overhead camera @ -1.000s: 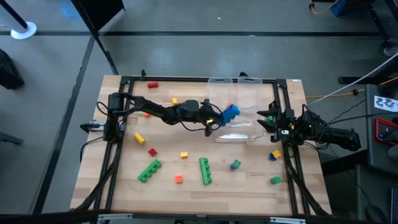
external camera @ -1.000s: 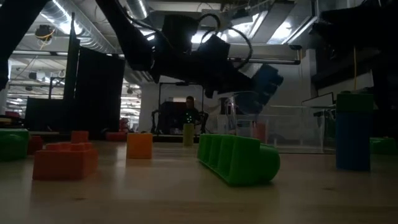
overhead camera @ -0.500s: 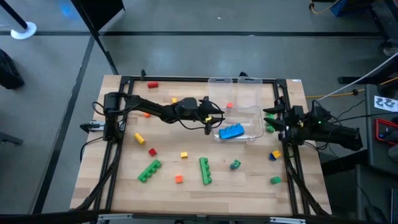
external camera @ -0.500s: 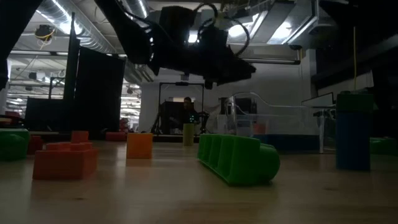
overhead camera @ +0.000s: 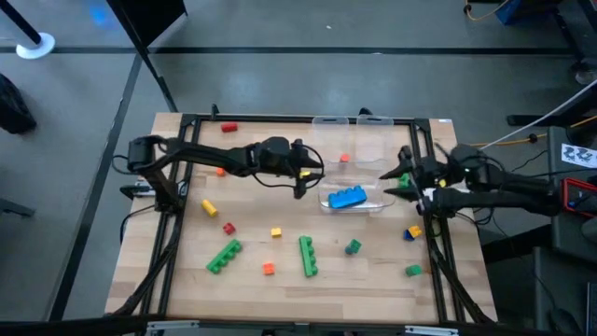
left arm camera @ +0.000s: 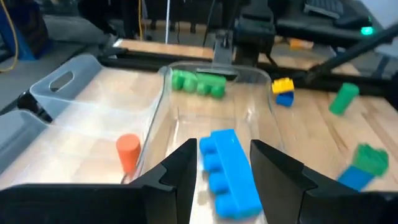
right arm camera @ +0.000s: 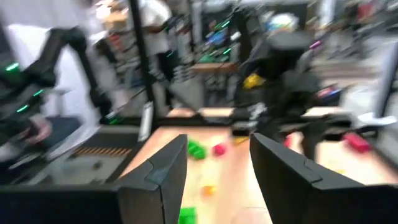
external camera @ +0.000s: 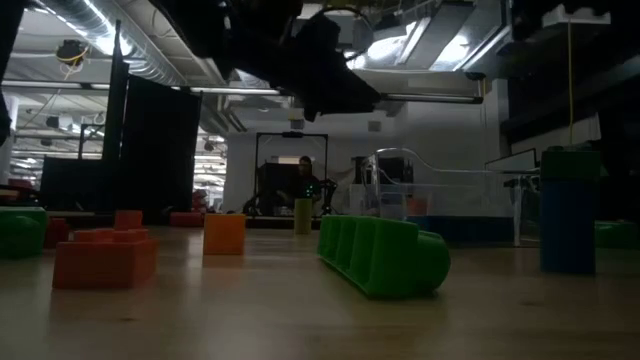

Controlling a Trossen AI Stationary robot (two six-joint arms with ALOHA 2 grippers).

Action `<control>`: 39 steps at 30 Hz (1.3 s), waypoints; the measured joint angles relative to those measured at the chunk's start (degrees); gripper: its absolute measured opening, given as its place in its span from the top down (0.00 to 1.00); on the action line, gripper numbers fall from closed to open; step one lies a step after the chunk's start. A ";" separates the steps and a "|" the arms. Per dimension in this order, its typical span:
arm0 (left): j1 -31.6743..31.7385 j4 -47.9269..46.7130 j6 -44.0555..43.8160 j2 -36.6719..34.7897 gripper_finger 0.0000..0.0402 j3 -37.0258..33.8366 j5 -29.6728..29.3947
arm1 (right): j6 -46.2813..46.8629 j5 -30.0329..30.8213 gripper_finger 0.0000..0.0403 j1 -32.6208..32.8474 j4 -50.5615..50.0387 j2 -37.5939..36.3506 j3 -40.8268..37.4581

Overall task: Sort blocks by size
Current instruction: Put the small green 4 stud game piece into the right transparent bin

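Observation:
A blue block (overhead camera: 347,198) (left arm camera: 229,171) lies flat on the floor of the clear tray (overhead camera: 366,149) (left arm camera: 155,118). An orange cylinder (overhead camera: 344,159) (left arm camera: 127,151) stands just outside the tray's far wall. My left gripper (overhead camera: 301,184) (left arm camera: 222,150) hangs open just left of the tray and above it, its fingers clear of the blue block. My right gripper (overhead camera: 396,183) (right arm camera: 217,142) hovers open at the tray's right end, holding nothing. A green block (overhead camera: 403,176) (left arm camera: 198,83) sits by that end.
Loose blocks lie on the wooden table: two long green bars (overhead camera: 224,255) (overhead camera: 308,255), red (overhead camera: 229,126), yellow (overhead camera: 208,206) and orange (overhead camera: 269,269) pieces, a green-on-blue stack (overhead camera: 353,247), and a yellow-on-blue one (overhead camera: 413,231). Black rails (overhead camera: 177,224) frame the table.
My left gripper has let go of the blue block, which has dropped from above the tray and now lies on its floor. The gripper has then risen and drawn back toward the table's left edge. My right gripper has risen and tipped up.

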 joint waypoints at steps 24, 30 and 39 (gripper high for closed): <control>-1.29 -23.98 -1.60 -8.22 0.67 -0.02 0.02 | -18.50 3.59 0.56 19.48 -14.65 32.05 18.27; -2.47 -24.36 -2.14 -8.22 0.67 -0.04 0.00 | -19.51 10.98 0.56 24.54 -25.56 41.73 24.49; -4.09 -24.42 -3.25 -8.22 0.67 -0.04 0.00 | -19.36 10.99 0.56 29.44 -32.04 53.69 32.14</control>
